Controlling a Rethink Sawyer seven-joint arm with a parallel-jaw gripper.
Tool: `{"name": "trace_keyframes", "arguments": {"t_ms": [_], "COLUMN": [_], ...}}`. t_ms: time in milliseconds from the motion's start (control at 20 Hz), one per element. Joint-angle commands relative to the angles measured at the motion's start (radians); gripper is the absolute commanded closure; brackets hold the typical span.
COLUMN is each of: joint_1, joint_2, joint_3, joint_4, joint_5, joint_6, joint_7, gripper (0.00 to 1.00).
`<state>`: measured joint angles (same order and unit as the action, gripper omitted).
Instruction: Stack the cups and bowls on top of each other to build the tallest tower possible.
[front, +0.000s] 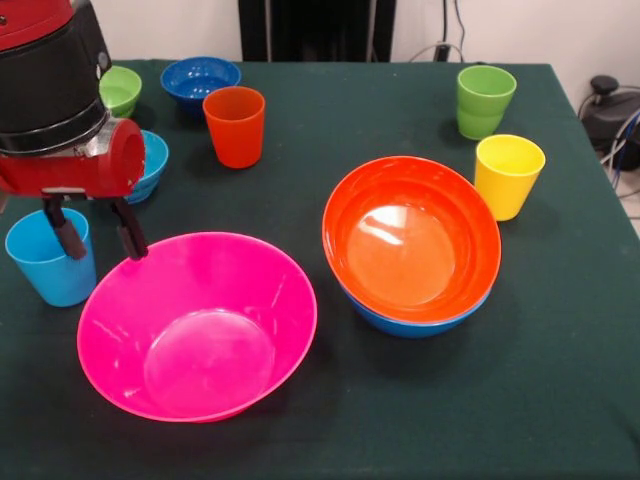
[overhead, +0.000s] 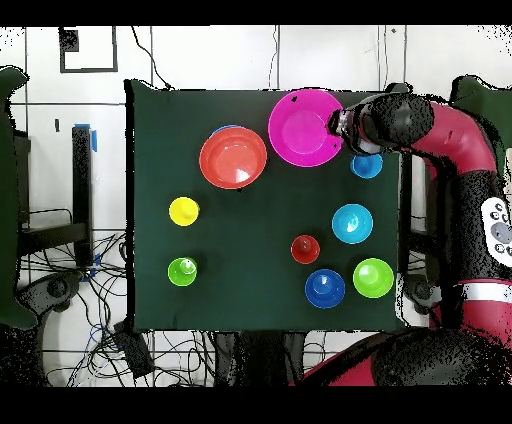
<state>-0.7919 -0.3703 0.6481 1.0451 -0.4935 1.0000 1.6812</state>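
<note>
- The hand (front: 98, 240) hangs at the left of the front view, its two dark fingers (front: 65, 235) spread apart and holding nothing. One fingertip is at the far left rim of the pink bowl (front: 197, 325); the other is in front of the light blue cup (front: 51, 257).
- The pink bowl sits upright and alone on the bench (front: 560, 380), near and left of centre.
- Just right of it, the orange bowl (front: 412, 240) is nested in the blue bowl (front: 410, 322), of which only a thin rim shows underneath. The pair tilts toward the camera.
- The light blue cup stands upright at the near left, just beside the pink bowl.
- The orange cup (front: 235, 125) stands upright farther back, left of centre.
- The green cup (front: 485, 100) is at the far right, with the yellow cup (front: 508, 175) a little nearer beside it.
- Behind the arm at the far left lie three small bowls: the dark blue small bowl (front: 200, 77), the green small bowl (front: 122, 90) and the light blue small bowl (front: 152, 160), the last two partly hidden.
- In the overhead view the hand (overhead: 338, 125) is at the pink bowl's (overhead: 305, 127) edge.
</note>
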Motion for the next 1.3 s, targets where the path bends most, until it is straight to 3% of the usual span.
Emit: {"name": "trace_keyframes", "arguments": {"t_ms": [50,750,900,1000,1100,1300], "joint_1": [0.062,0.06,0.048,0.029,0.02,0.011], "joint_2": [-0.031,0.017,0.042,0.096,0.12,0.128], "joint_3": [-0.013,-0.023,-0.008,0.02,0.039,0.039], "joint_4": [0.108,0.132,0.13,0.113,0.095,0.118], "joint_5": [-0.11,-0.086,-0.061,0.016,0.043,0.073], "joint_6": [-0.168,-0.24,-0.224,-0.122,-0.087,-0.104], "joint_7": [-0.17,-0.134,-0.137,-0.146,-0.186,-0.171], "gripper": [0.0,0.0,0.0,0.0,0.0,0.0]}}
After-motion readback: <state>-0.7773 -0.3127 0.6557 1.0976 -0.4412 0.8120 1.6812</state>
